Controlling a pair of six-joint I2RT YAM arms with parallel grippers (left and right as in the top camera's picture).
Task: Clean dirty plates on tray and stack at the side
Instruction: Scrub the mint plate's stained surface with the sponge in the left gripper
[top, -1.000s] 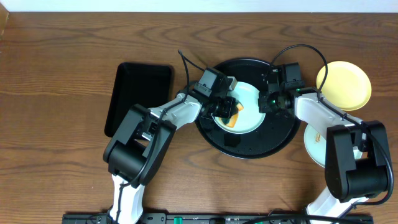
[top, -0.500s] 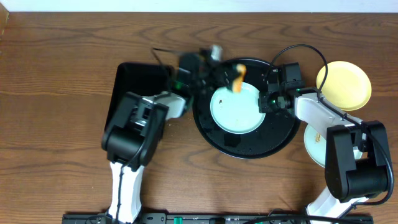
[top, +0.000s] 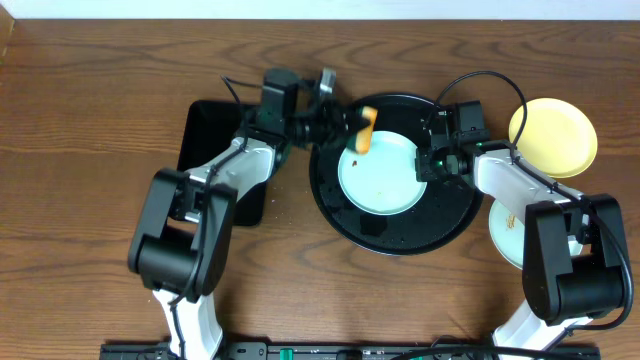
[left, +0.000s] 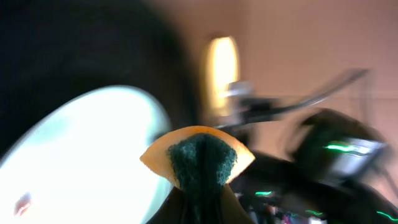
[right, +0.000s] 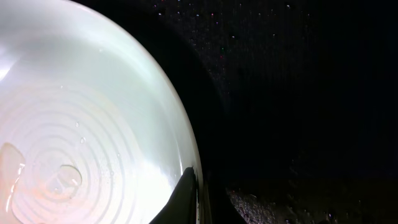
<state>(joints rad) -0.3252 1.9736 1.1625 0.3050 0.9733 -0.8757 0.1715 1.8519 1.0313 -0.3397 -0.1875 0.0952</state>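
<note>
At the lower right, a pale plate (top: 500, 240) is seen on the desk (top: 80, 250), partly hidden under the right arm. At centre, a mint plate (top: 380, 178) lies in the round black tray (top: 400, 238); its right rim is pinched by the right tool (top: 432, 163). Over its upper edge, an orange sponge (top: 366, 131) is gripped by the left tool (top: 350, 124). A yellow plate (top: 553, 135) is set at upper right.
</note>
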